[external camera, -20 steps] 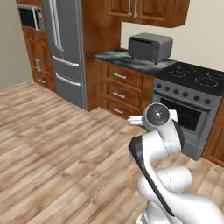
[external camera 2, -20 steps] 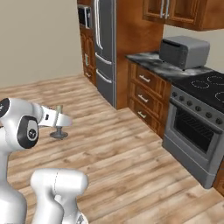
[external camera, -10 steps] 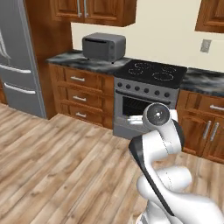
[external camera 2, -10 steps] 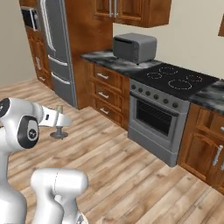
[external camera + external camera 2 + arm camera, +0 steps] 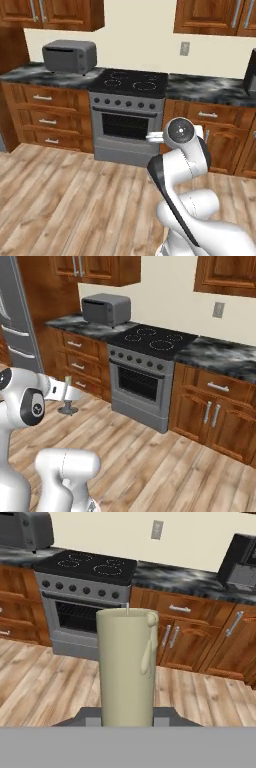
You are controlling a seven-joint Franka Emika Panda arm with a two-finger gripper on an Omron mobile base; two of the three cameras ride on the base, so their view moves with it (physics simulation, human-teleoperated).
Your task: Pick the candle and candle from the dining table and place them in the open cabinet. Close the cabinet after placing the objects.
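Observation:
My gripper is shut on the taller candle, a thin cream stick standing upright on its small round grey base. I carry it in the air above the wooden floor, left of the oven. The hand view has the candle right in front of the camera, with a wax drip down its right side, and the gripper closed around its lower part. The other candle, the dining table and the open cabinet are out of view.
A grey oven with a black cooktop stands ahead, between wooden drawers and base cabinets. A toaster oven sits on the counter at the left. Closed wall cabinets hang above. Part of a steel fridge is at the far left.
The whole scene has slid left as the base moved: the fridge has left the centre and the oven now faces me. The candle stays in the shut gripper.

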